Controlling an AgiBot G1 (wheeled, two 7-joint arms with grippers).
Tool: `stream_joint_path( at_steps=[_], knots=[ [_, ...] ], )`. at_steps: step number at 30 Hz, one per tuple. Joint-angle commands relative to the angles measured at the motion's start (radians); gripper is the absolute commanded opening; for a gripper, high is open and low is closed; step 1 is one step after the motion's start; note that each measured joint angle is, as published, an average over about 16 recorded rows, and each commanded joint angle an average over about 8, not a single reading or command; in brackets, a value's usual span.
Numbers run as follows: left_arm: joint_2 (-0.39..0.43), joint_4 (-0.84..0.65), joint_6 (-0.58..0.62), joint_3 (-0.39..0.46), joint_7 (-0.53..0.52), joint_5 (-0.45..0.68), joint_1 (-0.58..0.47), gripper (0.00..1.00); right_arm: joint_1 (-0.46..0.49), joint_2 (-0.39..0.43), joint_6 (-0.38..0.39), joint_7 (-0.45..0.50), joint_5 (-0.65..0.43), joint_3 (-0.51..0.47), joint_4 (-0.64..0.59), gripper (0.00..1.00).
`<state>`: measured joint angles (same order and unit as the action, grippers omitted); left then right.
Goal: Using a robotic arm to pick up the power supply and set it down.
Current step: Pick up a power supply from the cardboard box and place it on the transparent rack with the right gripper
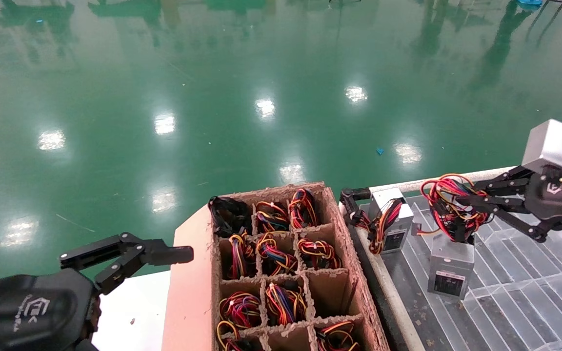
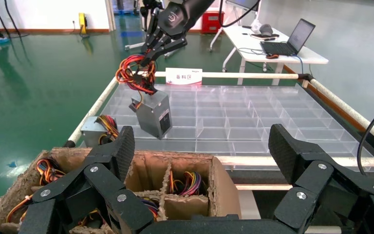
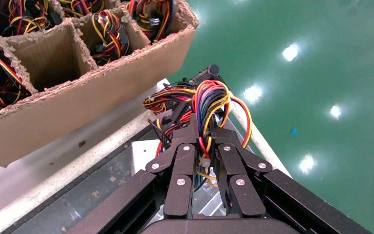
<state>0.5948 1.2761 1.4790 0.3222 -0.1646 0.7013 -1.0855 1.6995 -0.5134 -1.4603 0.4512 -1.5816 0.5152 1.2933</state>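
Silver-grey power supply (image 1: 449, 265) is shown gripped by its wire bundle (image 1: 449, 207) in the clenched right gripper (image 1: 461, 209), over the clear tray (image 1: 530, 282) beside the cardboard box (image 1: 344, 243); lowering and release are judged next; the left gripper (image 1: 178, 254) is parked open.

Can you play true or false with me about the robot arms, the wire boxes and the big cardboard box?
1. The right end effector grips the power supply by its wire bundle. True.
2. The left end effector holds a power supply. False: it is open and empty, beside the cardboard box.
3. Every cardboard box compartment holds wires. False: at least one looks empty.
4. A second power supply sits on the clear tray. True.
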Motion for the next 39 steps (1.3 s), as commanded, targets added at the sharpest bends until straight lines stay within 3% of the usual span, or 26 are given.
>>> stream_joint_path(
  at_steps=[1, 18, 39],
  knots=[
    [0.0, 0.0, 0.0, 0.0, 0.0, 0.0, 0.0, 1.0, -0.003, -0.004, 0.002, -0.016, -0.01, 0.005, -0.005, 0.0],
    [0.0, 0.0, 0.0, 0.001, 0.0, 0.0, 0.0, 1.0, 0.048, -0.122, -0.047, -0.139, -0.07, 0.07, -0.107, 0.0],
    [0.0, 0.0, 0.0, 0.001, 0.001, -0.001, 0.0, 1.0, 0.066, -0.255, 0.01, -0.327, -0.121, 0.112, -0.364, 0.0]
  ],
)
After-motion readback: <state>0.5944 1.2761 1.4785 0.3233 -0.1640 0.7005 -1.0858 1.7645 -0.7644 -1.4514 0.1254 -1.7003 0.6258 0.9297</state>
